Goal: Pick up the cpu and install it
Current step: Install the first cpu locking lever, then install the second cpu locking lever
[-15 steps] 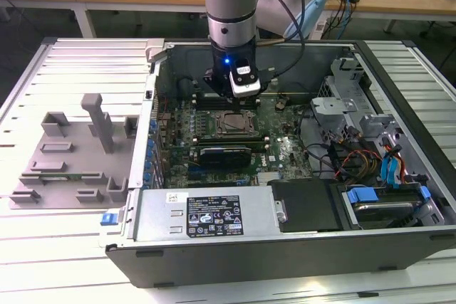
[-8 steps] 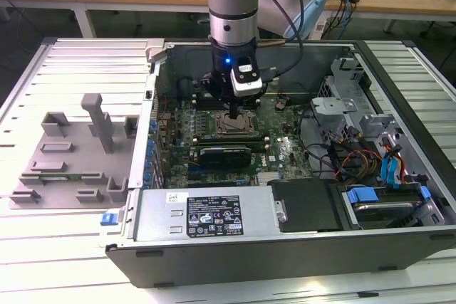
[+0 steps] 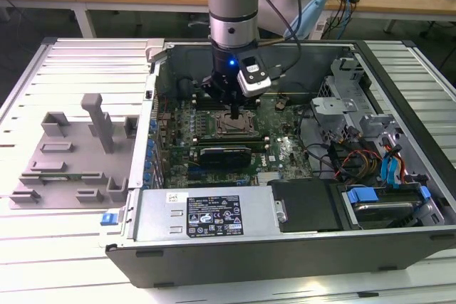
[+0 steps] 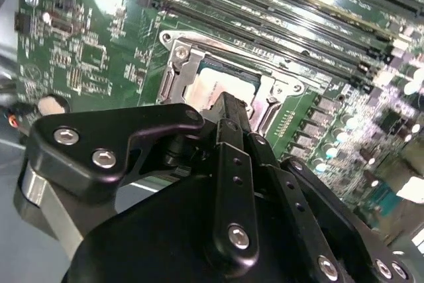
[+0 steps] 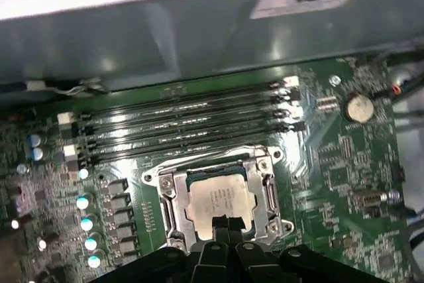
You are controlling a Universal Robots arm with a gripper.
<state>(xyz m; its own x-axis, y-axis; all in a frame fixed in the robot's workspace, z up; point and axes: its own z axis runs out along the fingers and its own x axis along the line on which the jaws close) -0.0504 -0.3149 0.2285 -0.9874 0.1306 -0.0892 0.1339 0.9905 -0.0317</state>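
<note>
Here the cpu (image 5: 220, 201) lies flat inside the metal socket frame (image 5: 265, 164) on the motherboard (image 5: 344, 157), just beside the memory slots (image 5: 185, 124). The pincer (image 5: 224, 225) hangs directly over the cpu's near edge, fingertips drawn together, holding nothing.

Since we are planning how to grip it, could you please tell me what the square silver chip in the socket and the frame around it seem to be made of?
The square silver cpu looks like metal with a satin, lightly reflective top. The socket frame around it looks like bright bare metal, probably steel, with glinting edges.
</note>
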